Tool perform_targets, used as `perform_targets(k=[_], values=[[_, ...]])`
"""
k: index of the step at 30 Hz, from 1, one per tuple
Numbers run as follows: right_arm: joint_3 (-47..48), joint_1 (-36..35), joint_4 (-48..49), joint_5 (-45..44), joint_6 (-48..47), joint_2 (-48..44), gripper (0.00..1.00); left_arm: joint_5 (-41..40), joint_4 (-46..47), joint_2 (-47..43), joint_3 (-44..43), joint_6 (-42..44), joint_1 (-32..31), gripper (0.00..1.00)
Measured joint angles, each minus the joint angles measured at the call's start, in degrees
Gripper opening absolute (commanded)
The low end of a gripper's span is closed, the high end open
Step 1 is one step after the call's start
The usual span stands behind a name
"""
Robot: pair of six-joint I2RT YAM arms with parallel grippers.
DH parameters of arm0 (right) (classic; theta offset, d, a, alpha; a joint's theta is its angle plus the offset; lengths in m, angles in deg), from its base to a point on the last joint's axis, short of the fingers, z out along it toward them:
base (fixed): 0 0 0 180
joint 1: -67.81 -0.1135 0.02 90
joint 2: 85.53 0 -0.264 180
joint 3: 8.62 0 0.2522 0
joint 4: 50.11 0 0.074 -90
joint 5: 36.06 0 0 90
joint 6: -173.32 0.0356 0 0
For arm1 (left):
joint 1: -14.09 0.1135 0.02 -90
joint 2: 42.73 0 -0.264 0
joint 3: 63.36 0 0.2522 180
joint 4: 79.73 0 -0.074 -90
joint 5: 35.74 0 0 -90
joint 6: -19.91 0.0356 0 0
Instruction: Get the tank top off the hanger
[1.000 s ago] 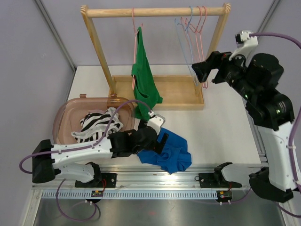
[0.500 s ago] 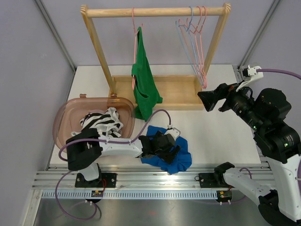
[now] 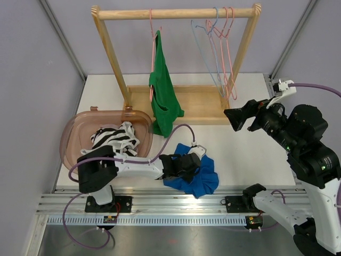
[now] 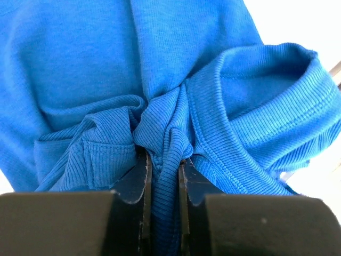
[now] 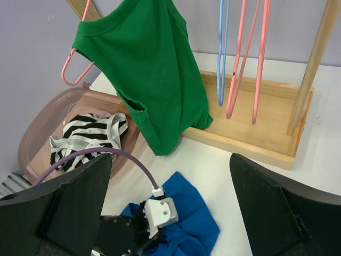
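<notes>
The green tank top (image 3: 162,96) hangs lopsided from a pink hanger (image 3: 152,42) on the wooden rack; the right wrist view shows this tank top (image 5: 144,69) and one hanger end (image 5: 74,58) sticking out at its left. My left gripper (image 3: 196,169) lies low on the table, shut on a bunched fold of a blue garment (image 3: 206,180), with ribbed blue cloth (image 4: 186,69) pinched between its jaws (image 4: 162,165). My right gripper (image 3: 236,117) hovers open to the right of the rack, nothing between its fingers (image 5: 170,157), facing the tank top from a distance.
A pink tub (image 3: 74,133) at left holds a striped garment (image 3: 112,140). Several empty pink and blue hangers (image 3: 224,48) hang at the rack's right end above its wooden base tray (image 3: 202,106). A metal rail (image 3: 170,205) runs along the near edge.
My left gripper moved right onto the blue garment and closed on a fold of it. My right arm drew back and down from the empty hangers, which now sway.
</notes>
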Motion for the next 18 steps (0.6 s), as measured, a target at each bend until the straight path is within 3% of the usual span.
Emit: perform_targets(k=[11, 18], values=[[-1.51, 0.00, 0.26, -0.04, -0.04, -0.79, 0.99, -14.34, -22.80, -17.81, 0.57, -2.69, -0.28, 0.00], [-1.53, 0.00, 0.28, -0.17, -0.09, -0.74, 1.00, -24.96, -39.26, -30.47, -4.52, -6.19, 0.35, 0.00]])
